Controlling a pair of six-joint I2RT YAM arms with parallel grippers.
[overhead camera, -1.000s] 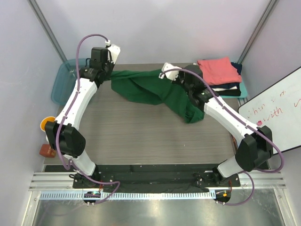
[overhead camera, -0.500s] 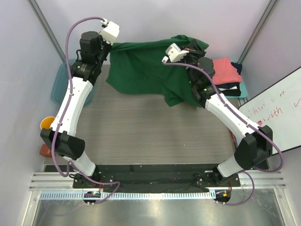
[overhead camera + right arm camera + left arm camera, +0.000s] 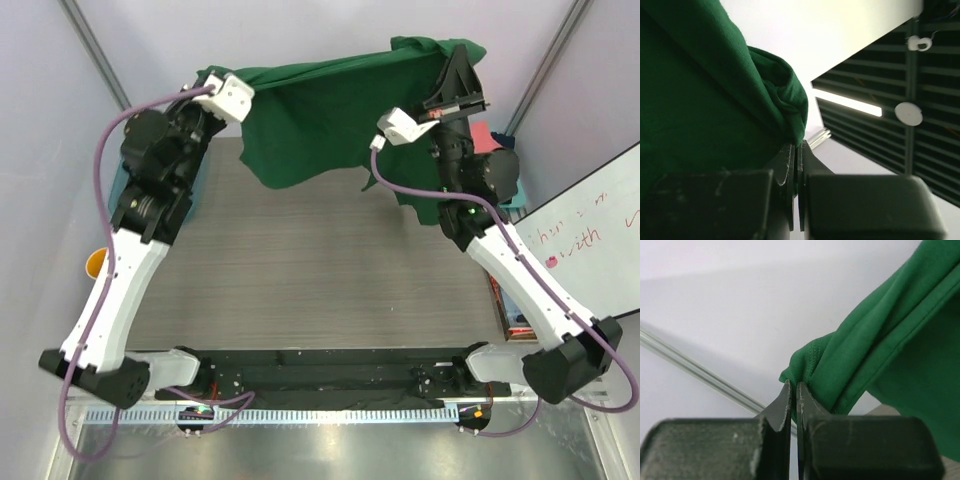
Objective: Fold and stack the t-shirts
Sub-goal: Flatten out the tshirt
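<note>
- The dark green t-shirt (image 3: 320, 110) is held up over the far side of the bench (image 3: 300, 270), spread wide between the two hands.
- The left hand (image 3: 793, 390) is clamped tight on a bunched, stitched edge of the cloth at the shirt's upper left corner, with green fabric pinched right at the fingertips.
- The right hand (image 3: 798, 150) is likewise closed on a fold of the shirt at the upper right corner, and it is raised higher than the left.
- The cloth is hung like a curtain between the arms, with a longer fold dropped beside the right arm. Whether the lower edge touches the bench cannot be told from above.
- A sliver of a coral-pink shirt (image 3: 483, 133) is glimpsed behind the right arm, at the bench's far right.
- A whiteboard (image 3: 590, 230) is seen at the right edge.
</note>
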